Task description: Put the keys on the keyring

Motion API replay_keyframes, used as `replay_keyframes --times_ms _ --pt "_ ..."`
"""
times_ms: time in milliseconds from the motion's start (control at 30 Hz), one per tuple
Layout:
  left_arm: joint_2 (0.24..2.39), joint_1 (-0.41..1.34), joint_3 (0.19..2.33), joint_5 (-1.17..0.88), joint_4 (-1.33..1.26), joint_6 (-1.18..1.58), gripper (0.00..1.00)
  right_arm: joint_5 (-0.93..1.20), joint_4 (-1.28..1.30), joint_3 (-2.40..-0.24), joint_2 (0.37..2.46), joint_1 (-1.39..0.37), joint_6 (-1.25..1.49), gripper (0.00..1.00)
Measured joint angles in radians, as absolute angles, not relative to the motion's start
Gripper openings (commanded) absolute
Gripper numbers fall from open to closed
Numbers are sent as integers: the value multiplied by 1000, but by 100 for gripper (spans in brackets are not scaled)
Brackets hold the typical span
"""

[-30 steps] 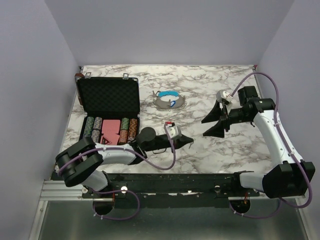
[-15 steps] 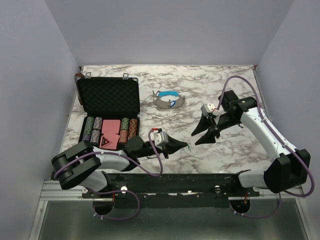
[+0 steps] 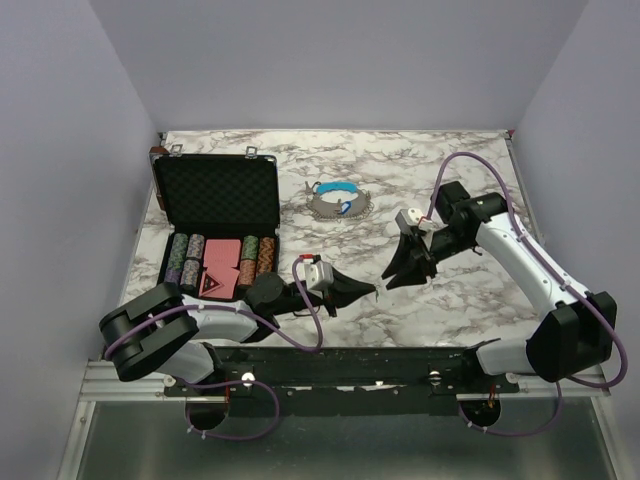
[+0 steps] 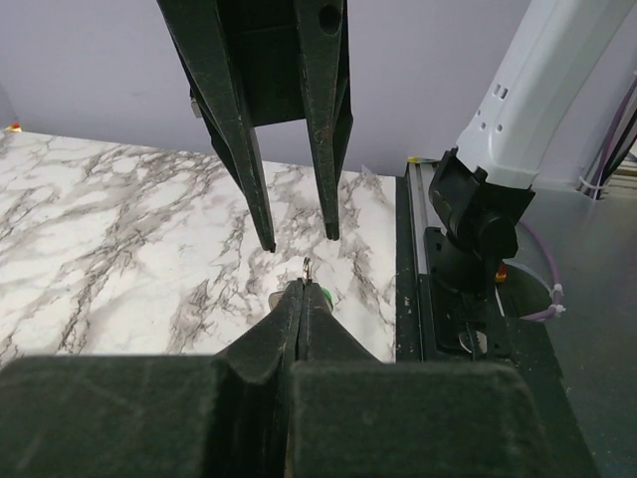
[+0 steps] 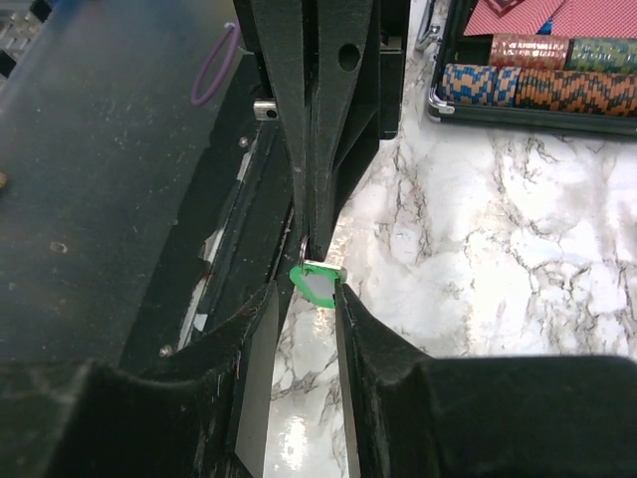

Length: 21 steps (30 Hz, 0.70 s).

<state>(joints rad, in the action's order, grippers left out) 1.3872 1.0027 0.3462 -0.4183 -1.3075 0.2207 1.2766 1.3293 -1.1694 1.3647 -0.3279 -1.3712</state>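
Note:
My left gripper (image 3: 370, 290) is shut on a small green-headed key (image 5: 318, 284), held well above the marble table near the front edge. The key's little metal loop pokes out past the tips in the left wrist view (image 4: 308, 266). My right gripper (image 3: 393, 276) is mostly shut and points at the left gripper, tip to tip. In the right wrist view the key's green head lies between its fingertips (image 5: 341, 291), against the right one. The keyring (image 3: 338, 200), a grey loop with a blue segment and several keys bunched on it, lies on the table at mid back, apart from both grippers.
An open black foam-lined case (image 3: 160, 200) sits at the left, with rows of poker chips (image 3: 255, 260) and a red card deck in it. The table's front rail (image 3: 400, 365) runs below the grippers. White marble stretches to the right and back.
My right gripper has moved slightly left and forward, to just right of the left gripper's tips. The left gripper drew back slightly, still shut on the green key.

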Motion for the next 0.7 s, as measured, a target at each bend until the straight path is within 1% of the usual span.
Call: replay_keyframes --times_ms 233,367,500,600,700 --pt "1387 1003 346 -406 -1308 239 0 1277 1318 -1169 1363 -341 -1330 36" --pt "1357 1003 356 -392 -1286 242 0 1265 1297 -1169 1359 -348 -1293 41" --pt "1233 1003 430 -391 -1081 223 0 1214 1264 -1172 1343 -348 -1230 49" --pt "1130 1003 517 -391 -846 181 0 1168 1249 -1193 1333 -348 -1190 50" --pt "1070 1003 557 -391 -659 140 0 1159 1237 -1220 1330 -348 -1165 51"
